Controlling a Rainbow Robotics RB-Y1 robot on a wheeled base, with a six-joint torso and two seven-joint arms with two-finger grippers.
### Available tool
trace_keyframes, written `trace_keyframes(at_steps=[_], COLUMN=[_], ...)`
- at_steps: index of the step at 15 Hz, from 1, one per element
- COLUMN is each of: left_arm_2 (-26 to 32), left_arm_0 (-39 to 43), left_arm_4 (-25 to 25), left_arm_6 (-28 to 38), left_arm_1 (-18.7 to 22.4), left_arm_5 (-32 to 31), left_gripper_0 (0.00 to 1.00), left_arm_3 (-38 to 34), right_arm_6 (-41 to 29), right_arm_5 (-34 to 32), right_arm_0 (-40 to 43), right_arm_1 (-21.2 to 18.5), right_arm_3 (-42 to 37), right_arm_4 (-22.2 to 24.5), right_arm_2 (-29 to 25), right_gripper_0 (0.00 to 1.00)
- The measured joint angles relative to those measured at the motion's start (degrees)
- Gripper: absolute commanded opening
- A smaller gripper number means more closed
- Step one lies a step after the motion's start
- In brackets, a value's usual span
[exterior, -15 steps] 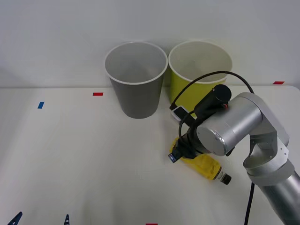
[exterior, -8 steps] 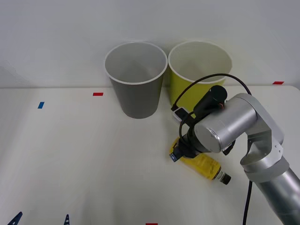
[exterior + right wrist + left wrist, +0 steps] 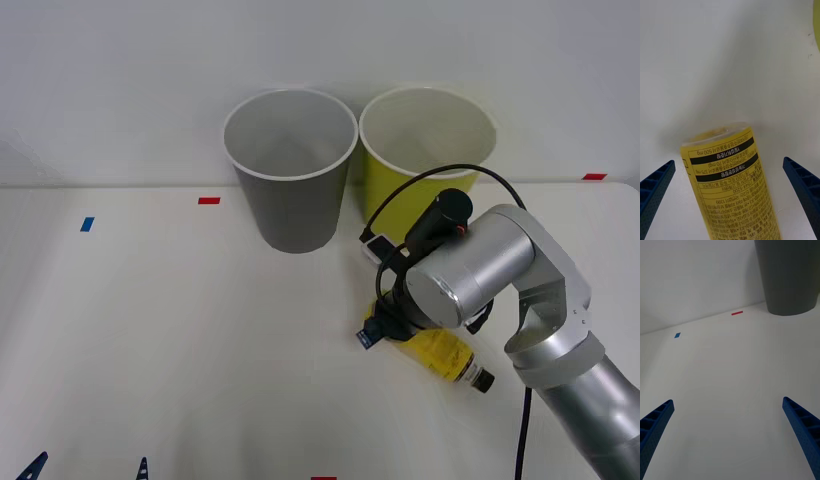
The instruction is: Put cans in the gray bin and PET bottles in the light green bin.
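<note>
The PET bottle (image 3: 440,353), yellow-labelled with black print, lies on its side on the white table, its dark cap (image 3: 482,381) toward the front right. My right gripper (image 3: 729,161) is open and low over it. Its blue fingers (image 3: 655,187) stand on either side of the bottle (image 3: 733,180) without touching it. In the front view the arm hides most of the right gripper (image 3: 369,337). Behind stand the gray bin (image 3: 290,205) and, to its right, the light green bin (image 3: 385,190), both upright. My left gripper (image 3: 728,405) hangs open over bare table at the front left. The cans are out of view.
A red tape mark (image 3: 208,200) and a blue one (image 3: 87,224) lie on the table's left part, another red mark (image 3: 594,176) at the far right. The gray bin (image 3: 790,281) stands beyond the left gripper. A black cable (image 3: 440,175) loops over the right wrist.
The right arm has moved slightly lower over the bottle. The bottle, the bins and the left arm have not moved.
</note>
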Motion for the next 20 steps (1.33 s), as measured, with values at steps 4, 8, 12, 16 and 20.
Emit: trace_keyframes(at_steps=[4, 8, 12, 16, 20], left_arm_2=[0.0, 0.0, 0.0, 0.0, 0.0], left_arm_0=[0.0, 0.0, 0.0, 0.0, 0.0], left_arm_4=[0.0, 0.0, 0.0, 0.0, 0.0], left_arm_6=[0.0, 0.0, 0.0, 0.0, 0.0], left_arm_1=[0.0, 0.0, 0.0, 0.0, 0.0], left_arm_5=[0.0, 0.0, 0.0, 0.0, 0.0], left_gripper_0=[1.0, 0.99, 1.0, 1.0, 1.0], left_arm_3=[0.0, 0.0, 0.0, 0.0, 0.0], right_arm_6=[-0.6, -0.8, -0.9, -0.8, -1.4], right_arm_5=[-0.3, -3.6, -3.9, -3.9, -4.0], right_arm_0=[0.0, -1.0, -1.1, -1.1, -1.0], right_arm_1=[0.0, 0.2, 0.1, -0.1, -0.5], right_arm_3=[0.9, 4.8, 5.0, 4.9, 4.4], right_arm_4=[0.2, 1.0, 0.6, 0.5, 1.1], right_arm_2=[1.0, 2.4, 2.7, 2.7, 3.6], right_gripper_0=[1.0, 1.0, 1.0, 0.17, 0.05])
